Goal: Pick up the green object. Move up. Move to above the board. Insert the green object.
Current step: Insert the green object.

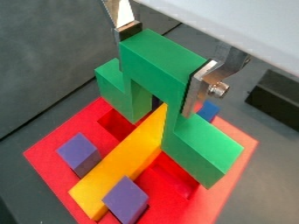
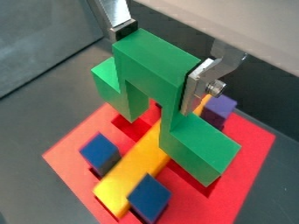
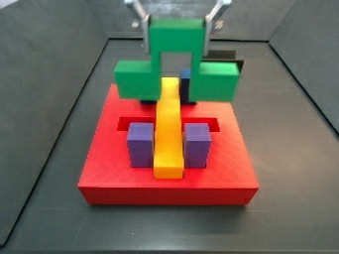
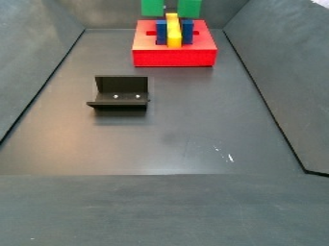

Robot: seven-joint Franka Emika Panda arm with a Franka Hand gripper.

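My gripper [image 1: 162,59] [image 2: 160,57] is shut on the raised middle cube of the green object [image 1: 205,144] [image 2: 193,144], one silver finger on each side. In a side view the green object [image 3: 179,42] arches over the far end of the yellow bar [image 3: 167,124], and the gripper [image 3: 179,15] rises from it out of frame. One lower side cube hangs on each side of the bar, just over the red board [image 3: 166,184] [image 1: 49,171]. The cubes do not touch the board. In the distant side view the green object [image 4: 157,8] hangs above the board [image 4: 174,56].
Purple posts [image 3: 139,144] [image 3: 197,144] flank the yellow bar [image 1: 122,162] near the board's front. A black block [image 3: 225,60] [image 1: 274,96] sits behind the board. The fixture [image 4: 118,93] stands on the dark floor to the left. Grey walls enclose the floor.
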